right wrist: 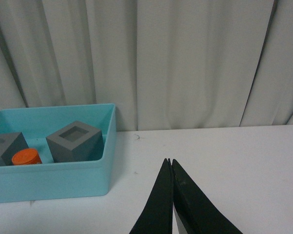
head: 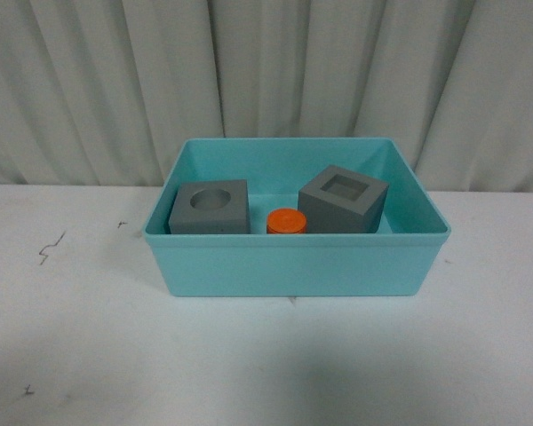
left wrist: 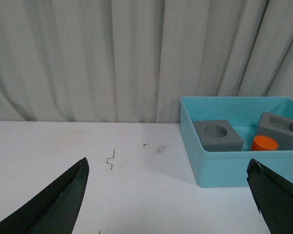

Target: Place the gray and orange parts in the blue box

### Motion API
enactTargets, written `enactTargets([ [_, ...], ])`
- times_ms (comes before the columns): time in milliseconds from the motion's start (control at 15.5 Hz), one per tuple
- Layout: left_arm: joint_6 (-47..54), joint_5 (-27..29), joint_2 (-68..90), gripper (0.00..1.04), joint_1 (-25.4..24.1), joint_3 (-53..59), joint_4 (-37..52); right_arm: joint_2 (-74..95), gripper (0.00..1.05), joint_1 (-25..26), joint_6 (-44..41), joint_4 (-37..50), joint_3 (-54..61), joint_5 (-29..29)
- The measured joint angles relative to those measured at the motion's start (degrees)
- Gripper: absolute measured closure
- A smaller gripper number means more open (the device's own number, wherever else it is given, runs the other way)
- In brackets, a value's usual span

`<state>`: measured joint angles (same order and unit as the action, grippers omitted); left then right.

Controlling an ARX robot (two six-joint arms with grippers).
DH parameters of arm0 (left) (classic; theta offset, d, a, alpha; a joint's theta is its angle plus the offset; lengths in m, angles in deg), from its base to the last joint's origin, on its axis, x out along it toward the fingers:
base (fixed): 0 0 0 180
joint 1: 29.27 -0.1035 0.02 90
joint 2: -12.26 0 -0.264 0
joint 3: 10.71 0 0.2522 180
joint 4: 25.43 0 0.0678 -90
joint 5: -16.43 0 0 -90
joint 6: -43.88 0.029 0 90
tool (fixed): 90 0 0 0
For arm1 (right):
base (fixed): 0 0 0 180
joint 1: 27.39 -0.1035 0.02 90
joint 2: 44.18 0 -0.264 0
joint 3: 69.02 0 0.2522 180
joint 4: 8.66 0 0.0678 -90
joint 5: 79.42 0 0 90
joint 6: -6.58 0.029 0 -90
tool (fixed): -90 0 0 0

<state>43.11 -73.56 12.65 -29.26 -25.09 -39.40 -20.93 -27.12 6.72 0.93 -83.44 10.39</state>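
The blue box (head: 293, 266) stands mid-table, and all three parts lie inside it. A gray cube with a round recess (head: 210, 209) is at its left, a gray cube with a square recess (head: 343, 200) at its right, and the orange cylinder (head: 286, 221) between them. Neither arm shows in the front view. My left gripper (left wrist: 168, 168) is open over bare table to the left of the box (left wrist: 224, 168), nothing between its fingers (left wrist: 63, 200). My right gripper (right wrist: 169, 162) is shut and empty, over the table to the right of the box (right wrist: 53, 180).
A white table (head: 89, 355) carries the box, with small dark marks (head: 50, 248) on its left side. Pale pleated curtains (head: 266, 71) hang close behind the table's far edge.
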Motion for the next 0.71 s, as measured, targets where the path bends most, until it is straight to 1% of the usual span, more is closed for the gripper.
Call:
enactTargets([
  [324,0.00,0.00,0.00,0.07,0.00,0.00,0.00,-7.89,1.03,0.00,0.00,-7.85,0.00,0.00],
  [712,0.00,0.00,0.00,0.07,0.00,0.00,0.00,-13.92,1.03,0.00,0.00,-14.27,0.00,0.00],
])
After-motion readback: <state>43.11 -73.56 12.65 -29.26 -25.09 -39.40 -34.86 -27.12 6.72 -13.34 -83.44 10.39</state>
